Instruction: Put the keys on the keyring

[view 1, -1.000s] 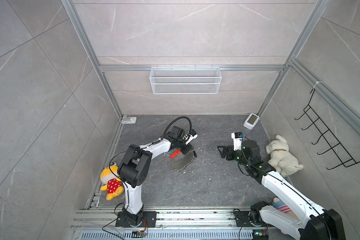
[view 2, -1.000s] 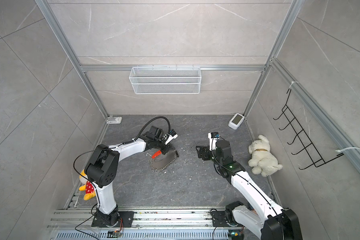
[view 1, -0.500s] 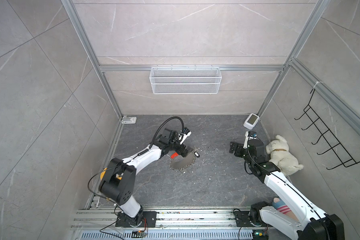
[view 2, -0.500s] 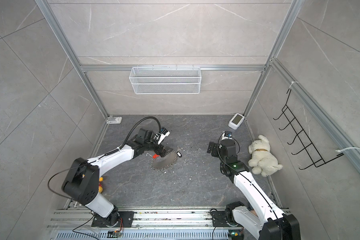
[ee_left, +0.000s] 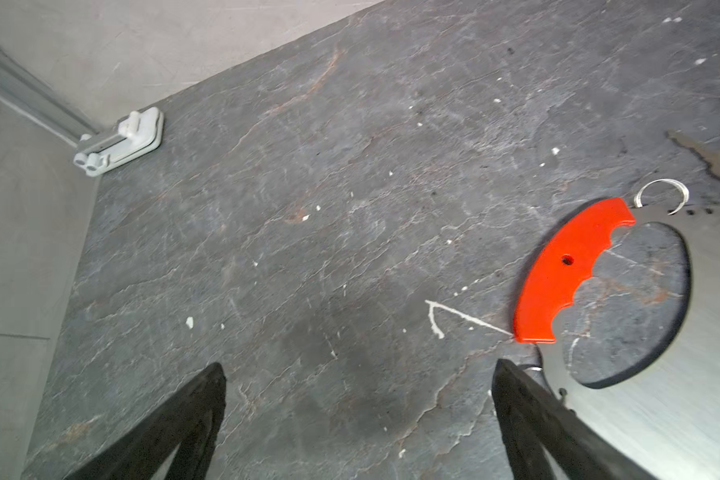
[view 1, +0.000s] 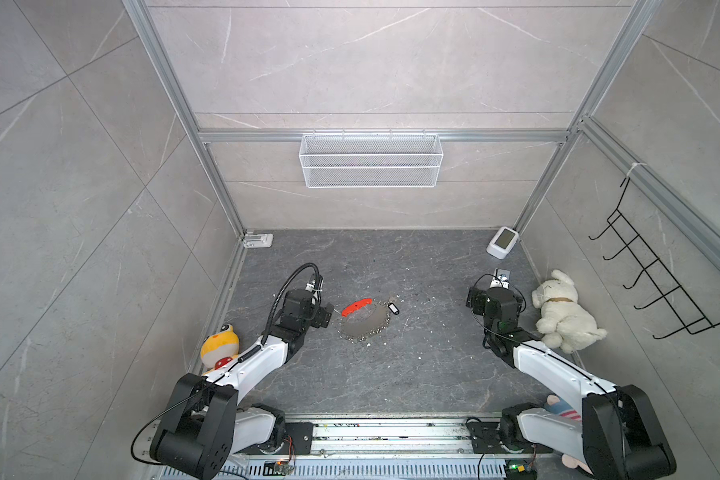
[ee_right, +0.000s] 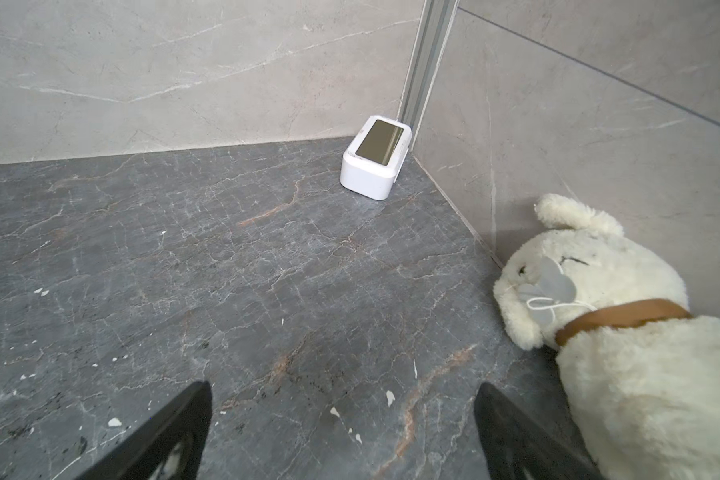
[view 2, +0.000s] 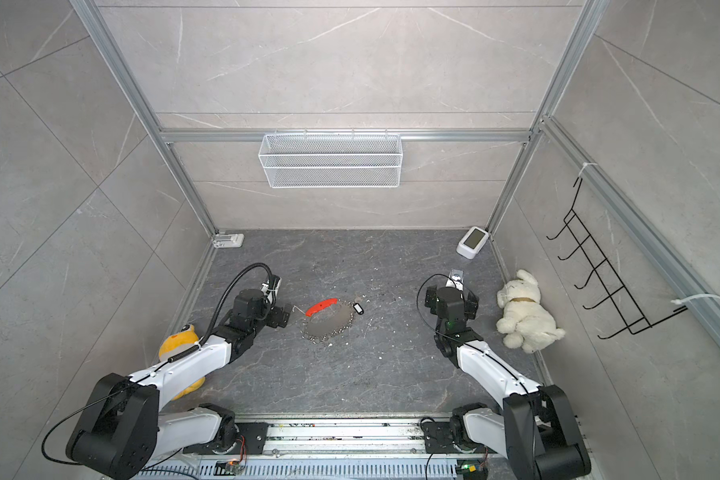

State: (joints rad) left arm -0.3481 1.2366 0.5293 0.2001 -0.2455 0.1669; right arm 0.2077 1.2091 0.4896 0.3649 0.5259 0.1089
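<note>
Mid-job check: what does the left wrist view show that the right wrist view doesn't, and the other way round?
Left wrist only: the keyring with its red bar, lying on the table beside one finger, and a grey clip in a corner. Right wrist only: a white plush dog against the wall and a white box with a screen. Both: the dark stone table, and an open, empty gripper: left gripper, right gripper.

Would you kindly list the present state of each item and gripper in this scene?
left gripper: open, empty, beside the keyring.
right gripper: open, empty, near the plush dog.
keyring: flat on the floor, unheld.
key tag: on the floor at the keyring's edge; attachment too small to tell.
plush dog: lying on its side.
wire basket: looks empty.
hook rack: nothing hanging.
screen box: display dark.
</note>
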